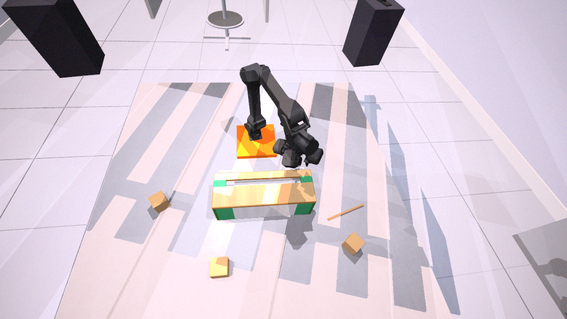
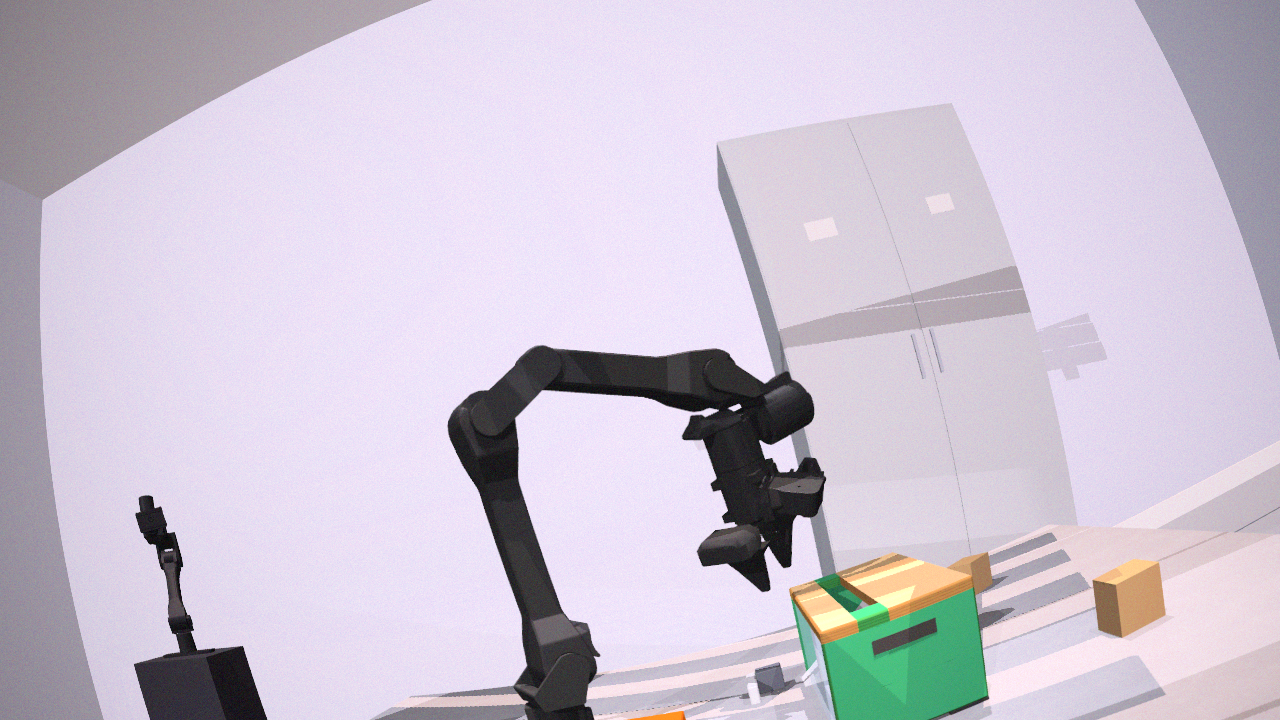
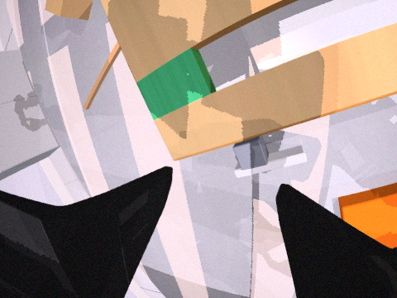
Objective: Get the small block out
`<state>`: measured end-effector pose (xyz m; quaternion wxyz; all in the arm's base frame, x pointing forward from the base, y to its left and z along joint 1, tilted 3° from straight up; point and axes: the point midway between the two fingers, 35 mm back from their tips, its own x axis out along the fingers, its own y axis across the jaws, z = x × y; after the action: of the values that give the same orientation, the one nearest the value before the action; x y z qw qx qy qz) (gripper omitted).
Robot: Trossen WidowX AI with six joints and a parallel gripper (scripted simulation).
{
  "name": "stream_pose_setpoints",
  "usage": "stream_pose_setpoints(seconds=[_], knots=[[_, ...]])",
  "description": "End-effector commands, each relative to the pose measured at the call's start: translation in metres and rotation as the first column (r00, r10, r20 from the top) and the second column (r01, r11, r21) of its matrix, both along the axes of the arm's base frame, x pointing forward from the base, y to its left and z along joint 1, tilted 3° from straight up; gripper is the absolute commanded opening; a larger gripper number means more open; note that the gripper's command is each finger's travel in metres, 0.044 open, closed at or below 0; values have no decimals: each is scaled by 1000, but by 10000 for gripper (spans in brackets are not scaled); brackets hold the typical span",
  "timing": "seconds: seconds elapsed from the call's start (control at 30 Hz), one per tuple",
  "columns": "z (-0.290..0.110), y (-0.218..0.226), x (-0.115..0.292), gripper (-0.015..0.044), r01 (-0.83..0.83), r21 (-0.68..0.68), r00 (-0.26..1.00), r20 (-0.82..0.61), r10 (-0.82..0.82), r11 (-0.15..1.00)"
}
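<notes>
The small grey-blue block (image 2: 768, 677) (image 3: 251, 153) lies on the table just outside the box, on the robot-base side, beside a low white lip (image 2: 754, 690). The box (image 1: 261, 195) (image 2: 904, 680) (image 3: 285, 97) stands upright, with green ends and a wooden top with a long slot. My gripper (image 2: 776, 576) (image 3: 226, 183) is open and empty, pointing down above the table beside the box, higher than the block. In the wrist view the block shows beyond the fingertips, towards the right finger. In the top view the arm hides the block.
An orange base plate (image 1: 257, 150) (image 3: 372, 215) lies under the arm's foot. A thin stick (image 1: 345, 212) (image 3: 102, 76) lies on the table beyond the box's right end. Tan cubes stand at the left (image 1: 159, 201), front (image 1: 219, 267) and right (image 1: 352, 243) of the table.
</notes>
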<state>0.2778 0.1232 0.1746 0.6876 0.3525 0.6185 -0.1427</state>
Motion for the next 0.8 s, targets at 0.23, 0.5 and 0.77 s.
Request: stream_pose_setpoints(seconds=[0.23,0.5,0.77], knots=[[0,13,-11,285,-839,-462,328,-8,945,287],[0,16,-14,285,-845,-525,-28,-143,989,-100],[1,19,-17,285,-711,-519,-364,-305,880,-474]])
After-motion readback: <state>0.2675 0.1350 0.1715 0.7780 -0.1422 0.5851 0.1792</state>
